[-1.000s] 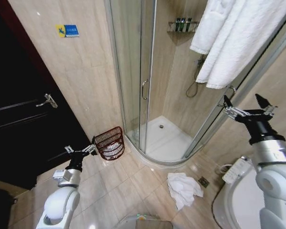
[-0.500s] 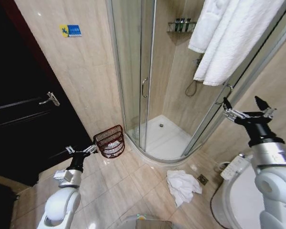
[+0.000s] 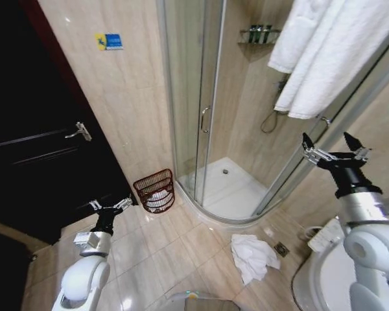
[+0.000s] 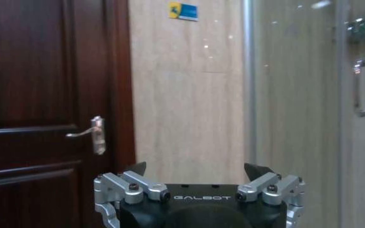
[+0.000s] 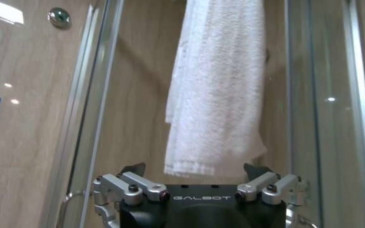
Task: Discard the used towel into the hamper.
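1. Since a second ago the whole head view has shifted: door handle [image 3: 82, 131], blue wall sign [image 3: 109, 41] and shower enclosure [image 3: 211, 116] all sit further right in the picture. That's my camera turning, not the things moving. Both arms look posed as before.
2. My right hand [image 3: 329, 149] is raised in the air, fingers spread wide, nothing held. Right wrist view has it [image 5: 195, 170] pointing at the hanging white towel [image 5: 216, 85] behind the glass, well apart.
3. My left hand [image 3: 110, 205] is low, fingers wide, nothing held. Left wrist view has it [image 4: 195, 168] facing the dark door [image 4: 40, 104] and tiled wall.
4. The used towel [image 3: 253, 254] lies crumpled on the floor tiles [image 3: 162, 253], well below my right hand and towards my body, next to a floor drain [image 3: 282, 248].
5. The hamper [image 3: 155, 190] stands just ahead of and slightly right of my left hand, near it, against the wall beside the shower's edge. Something white is already inside.
6. Handling, my judgement: the towel is soft, limp and light, maybe damp and a bit heavier. It won't slip or break, but it'll drape and trail.
7. Best hold: pinch a raised fold near the heap's middle, not a flat edge against the tile.
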